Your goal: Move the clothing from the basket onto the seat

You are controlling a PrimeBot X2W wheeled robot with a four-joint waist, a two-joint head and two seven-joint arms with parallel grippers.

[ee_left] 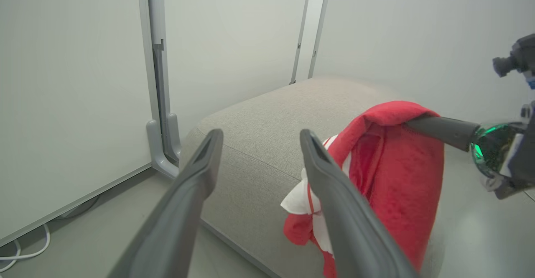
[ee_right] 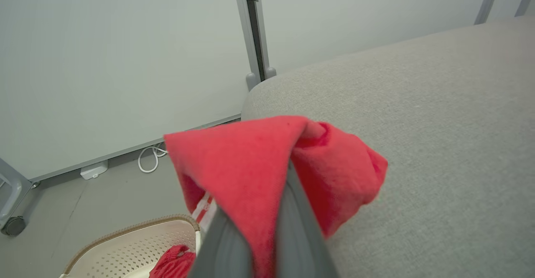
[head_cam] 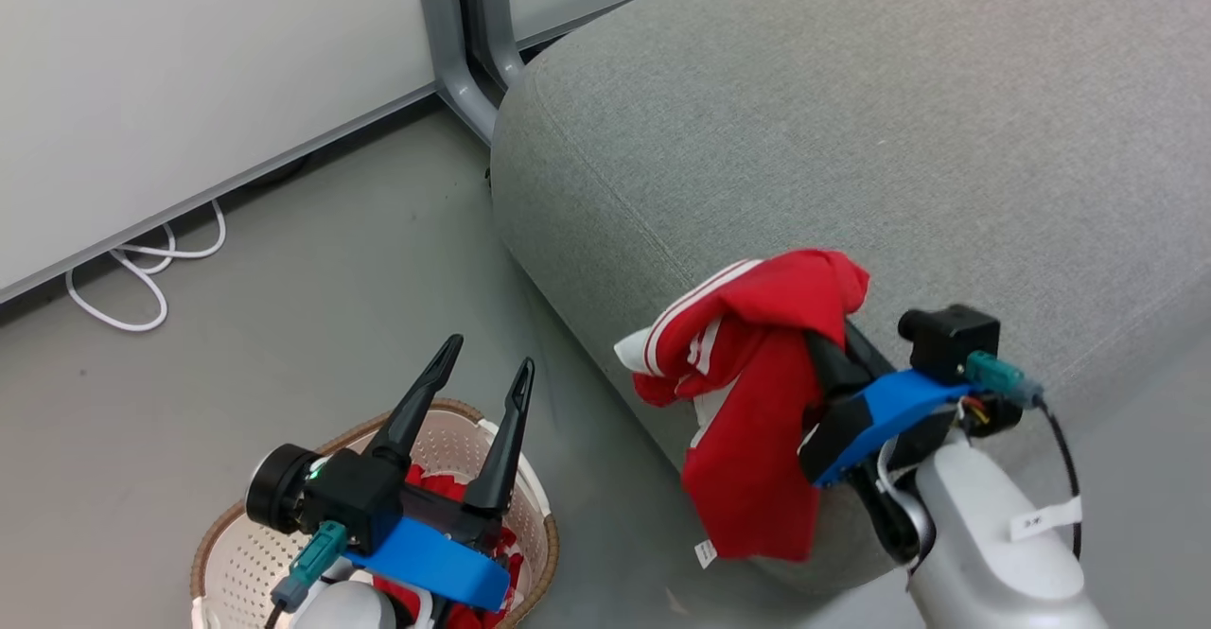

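My right gripper (head_cam: 833, 340) is shut on a red garment with white stripes (head_cam: 757, 402). The garment hangs in the air in front of the edge of the grey seat (head_cam: 851, 137). In the right wrist view the red garment (ee_right: 250, 165) folds over my shut fingers. My left gripper (head_cam: 487, 355) stands open and empty above the cream basket (head_cam: 236, 553) on the floor at the lower left. A second red garment (head_cam: 445, 492) lies inside the basket, partly hidden by my left wrist. The left wrist view looks past the open left gripper (ee_left: 261, 138) toward the held garment (ee_left: 397, 177).
A white partition wall (head_cam: 189, 71) runs behind, with a grey post foot (head_cam: 454, 52) beside the seat's corner. A white cable (head_cam: 142, 270) loops on the grey floor by the wall. Open floor lies between the basket and the seat.
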